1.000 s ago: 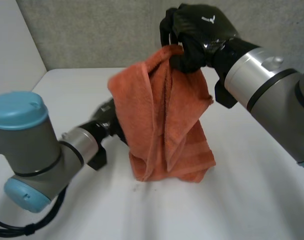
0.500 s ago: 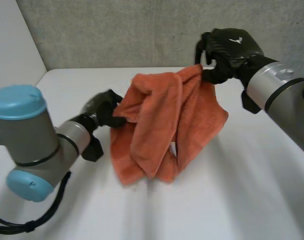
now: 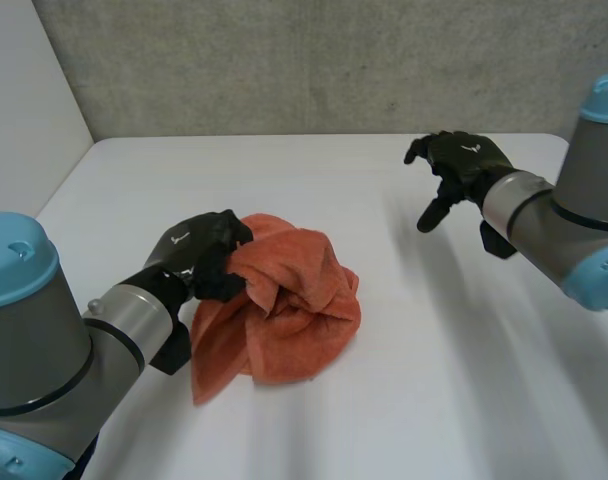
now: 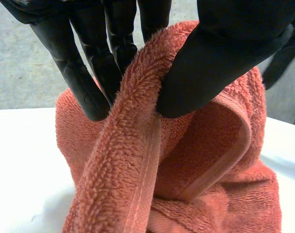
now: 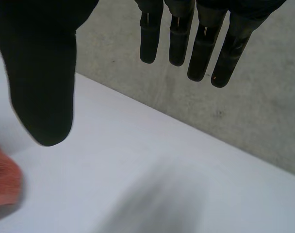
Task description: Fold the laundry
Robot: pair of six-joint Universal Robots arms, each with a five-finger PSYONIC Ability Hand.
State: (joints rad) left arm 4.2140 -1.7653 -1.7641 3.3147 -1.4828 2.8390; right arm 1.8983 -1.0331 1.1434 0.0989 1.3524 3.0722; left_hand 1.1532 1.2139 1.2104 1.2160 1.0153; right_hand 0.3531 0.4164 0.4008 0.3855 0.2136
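An orange towel lies crumpled in a heap on the white table, left of centre. My left hand grips its upper left edge; in the left wrist view the thumb and fingers pinch a hemmed fold of the towel. My right hand hovers above the table's far right part, fingers spread and straight, holding nothing. In the right wrist view the thumb and fingers stand well apart, with a bit of the towel beyond the thumb.
A grey wall runs along the table's far edge. A pale wall borders the table on the left. Bare tabletop stretches between the towel and the right hand and along the near side.
The right hand has let go of the towel and moved off to the right. The towel, hanging stretched between both hands before, has dropped into a heap with the left hand holding its edge.
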